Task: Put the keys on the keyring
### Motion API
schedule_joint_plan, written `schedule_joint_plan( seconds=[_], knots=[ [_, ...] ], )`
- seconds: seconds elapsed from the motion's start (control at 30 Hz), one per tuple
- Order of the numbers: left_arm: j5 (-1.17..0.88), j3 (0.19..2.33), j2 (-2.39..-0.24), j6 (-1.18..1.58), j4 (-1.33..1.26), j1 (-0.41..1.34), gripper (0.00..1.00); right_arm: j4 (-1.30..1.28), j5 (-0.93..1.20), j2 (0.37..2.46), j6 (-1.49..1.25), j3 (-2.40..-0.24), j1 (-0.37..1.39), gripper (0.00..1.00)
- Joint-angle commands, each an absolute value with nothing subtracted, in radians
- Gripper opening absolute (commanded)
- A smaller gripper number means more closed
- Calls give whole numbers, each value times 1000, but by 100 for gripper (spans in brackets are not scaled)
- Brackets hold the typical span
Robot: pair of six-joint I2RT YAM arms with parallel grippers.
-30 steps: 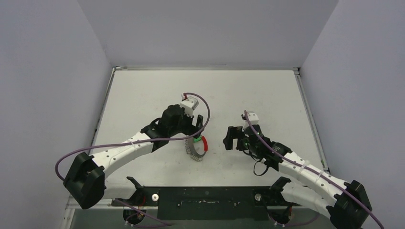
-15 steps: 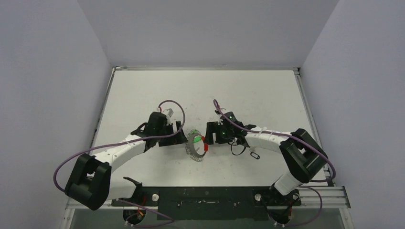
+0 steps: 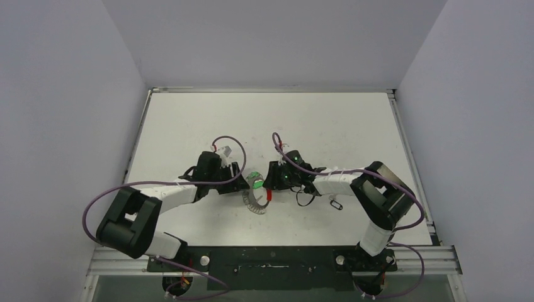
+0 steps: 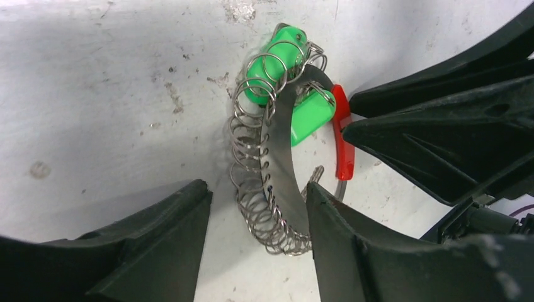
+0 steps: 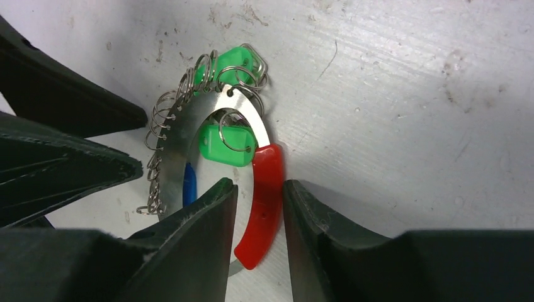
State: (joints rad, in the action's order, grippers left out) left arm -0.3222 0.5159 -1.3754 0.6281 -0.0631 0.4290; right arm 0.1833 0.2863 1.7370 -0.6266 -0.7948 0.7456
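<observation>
The keyring (image 3: 254,205) lies flat on the table between my two grippers. In the left wrist view its silver coil (image 4: 255,182) runs between the jaws of my left gripper (image 4: 255,187). The jaws are open: the right finger (image 4: 352,251) is against the band and the left finger stands apart. Two green keys (image 4: 277,56) (image 4: 312,116) hang on the coil's far end. My right gripper (image 5: 259,185) straddles the red section (image 5: 264,195), with its jaws narrow and a thin gap on the left side. A blue key (image 5: 189,182) peeks out beside its left finger (image 5: 208,251).
A thin black wire loop (image 3: 305,200) hangs from the right gripper, and a small dark clip (image 3: 335,204) lies further right of the keyring, under the right arm. The white table (image 3: 327,126) stretches back to the grey walls. The arm bases stand along the near edge.
Both arms have swung in low to the keyring from either side. Both pairs of jaws have narrowed, the right pair most, and now straddle the coil and the red section.
</observation>
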Motion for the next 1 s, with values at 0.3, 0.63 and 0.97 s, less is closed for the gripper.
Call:
schedule_joint_plan(
  seconds=[0.3,0.63,0.97],
  knots=[
    [-515,726,-1732,551,-285,458,24,385,184,1703,-873,-562,913,22],
    [-334,844,-1624,346,-33,529,46,161,83,1503,-799,-596,949,49],
    [-51,662,-1252,368,172,470,64,93,189,1536,-631,-715,804,68]
  ],
)
